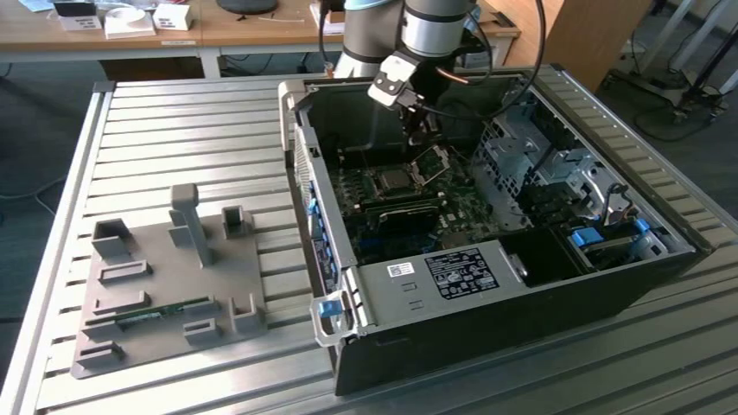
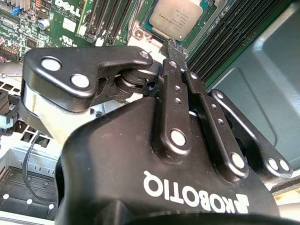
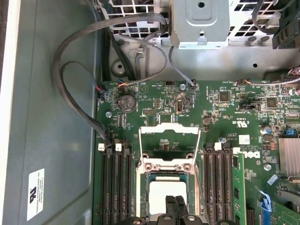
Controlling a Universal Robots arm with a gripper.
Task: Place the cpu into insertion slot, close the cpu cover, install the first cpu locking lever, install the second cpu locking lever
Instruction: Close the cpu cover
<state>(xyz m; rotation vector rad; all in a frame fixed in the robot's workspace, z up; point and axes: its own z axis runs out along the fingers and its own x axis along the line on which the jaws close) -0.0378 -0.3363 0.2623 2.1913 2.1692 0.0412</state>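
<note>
Ribbed metal forms the table (image 1: 173,121), and an open black computer case (image 1: 554,303) lies on its side toward the exterior view's right. A grey fixture plate (image 1: 150,285) sits well apart from it on the exterior view's left. The arm (image 1: 433,26) reaches down from the far side into the case, above the green circuit board (image 3: 225,117). Long black memory slots (image 3: 115,187) flank the socket on both sides. The cpu cover (image 3: 171,127) is swung open, tilted up and back on its hinge to the right of the insertion slot (image 3: 146,197) in the exterior view. The cpu (image 3: 157,197) already lies flat inside that slot, silver top up. The gripper (image 3: 175,206) hangs just over the cpu's top, its two dark fingers (image 2: 174,47) pressed together with nothing between them. Whether the tips touch the chip cannot be told.
</note>
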